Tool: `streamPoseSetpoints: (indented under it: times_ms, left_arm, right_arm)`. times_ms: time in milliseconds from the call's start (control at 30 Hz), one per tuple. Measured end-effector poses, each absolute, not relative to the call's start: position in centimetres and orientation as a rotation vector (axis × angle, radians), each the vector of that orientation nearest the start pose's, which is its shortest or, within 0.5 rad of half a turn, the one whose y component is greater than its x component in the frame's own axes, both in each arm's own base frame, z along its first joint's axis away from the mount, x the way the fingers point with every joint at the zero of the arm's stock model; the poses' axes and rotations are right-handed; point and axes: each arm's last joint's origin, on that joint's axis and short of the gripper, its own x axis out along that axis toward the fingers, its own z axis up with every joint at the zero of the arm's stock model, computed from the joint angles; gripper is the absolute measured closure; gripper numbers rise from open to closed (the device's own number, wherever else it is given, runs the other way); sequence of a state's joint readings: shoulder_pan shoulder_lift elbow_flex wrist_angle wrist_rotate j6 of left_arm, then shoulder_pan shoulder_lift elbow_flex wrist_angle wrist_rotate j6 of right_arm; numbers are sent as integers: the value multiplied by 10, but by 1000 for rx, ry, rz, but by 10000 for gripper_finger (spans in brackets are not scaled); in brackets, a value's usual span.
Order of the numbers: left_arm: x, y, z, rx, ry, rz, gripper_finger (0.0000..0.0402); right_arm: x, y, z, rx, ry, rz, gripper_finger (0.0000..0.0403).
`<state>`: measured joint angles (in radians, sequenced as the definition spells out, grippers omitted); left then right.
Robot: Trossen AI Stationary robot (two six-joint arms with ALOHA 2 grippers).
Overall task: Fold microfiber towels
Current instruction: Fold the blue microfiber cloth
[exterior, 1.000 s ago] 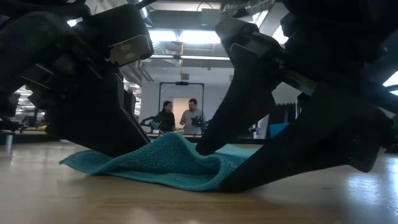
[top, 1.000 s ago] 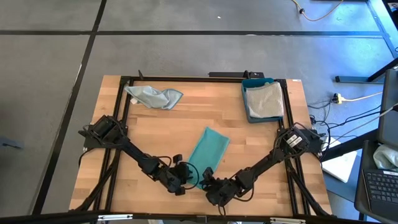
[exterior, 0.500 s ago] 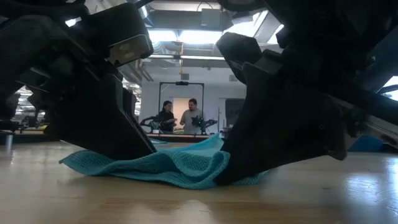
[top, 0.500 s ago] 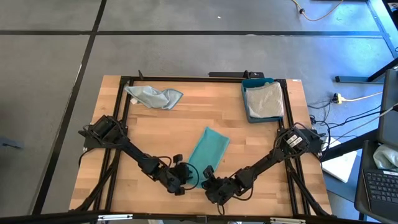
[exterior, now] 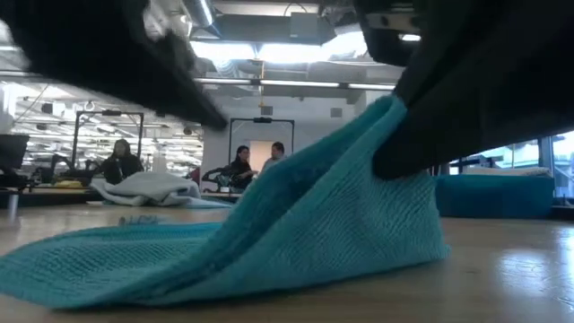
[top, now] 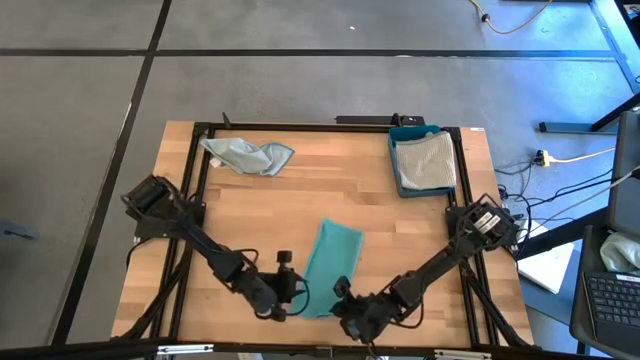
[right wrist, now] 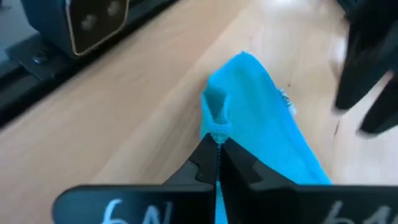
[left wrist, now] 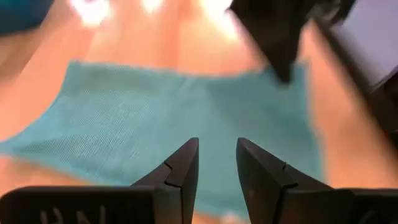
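A teal microfiber towel (top: 332,262), folded into a narrow strip, lies near the table's front edge between both grippers. My right gripper (right wrist: 216,140) is shut on a near corner of it and holds that corner raised (exterior: 381,112). The remainder slopes down onto the wood (exterior: 108,269). My left gripper (left wrist: 216,146) hangs over the towel's left side with its fingers a little apart. Nothing shows between them. In the low view it is a dark blur above the cloth, with room showing between the two. My right gripper pinches a near corner of the teal towel (right wrist: 216,127) between its two fingers, which slant down from the near right. The cloth bunches into a small peak (right wrist: 216,99) just past the fingertips. That corner is lifted clear; the remaining cloth drapes away slack onto the table.
A crumpled pale blue-grey towel (top: 248,156) lies at the far left. A blue tray (top: 392,160) at the far right holds a folded grey towel (top: 425,162). Bare wood lies between them and the teal towel. People (exterior: 256,166) stand in the room behind.
Both grippers have risen, and the right one has drawn slightly toward the table's near edge. My right gripper has shut on the teal towel's near corner and lifted it. The towel has slid toward the near edge; its other parts stay on the wood. My left gripper has come up off the cloth.
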<state>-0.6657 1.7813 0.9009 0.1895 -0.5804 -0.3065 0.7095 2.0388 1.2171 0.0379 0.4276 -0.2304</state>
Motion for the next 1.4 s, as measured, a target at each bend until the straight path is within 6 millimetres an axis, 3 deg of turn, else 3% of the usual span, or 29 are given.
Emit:
streamPoseSetpoints:
  times_ms: [267, 767, 967, 1400]
  left_arm:
    - [279, -224, 169, 25, 434, -122, 300]
    - [282, -215, 167, 111, 438, -19, 297]
    - [285, -210, 166, 80, 439, 10, 265]
    - [280, -204, 156, 36, 551, 60, 176]
  right_arm:
    - [327, 256, 136, -565, 637, 182, 391]
    - [346, 248, 162, -580, 579, -64, 390]
    - [354, 240, 172, -556, 636, -105, 390]
    - [353, 237, 171, -542, 668, -120, 389]
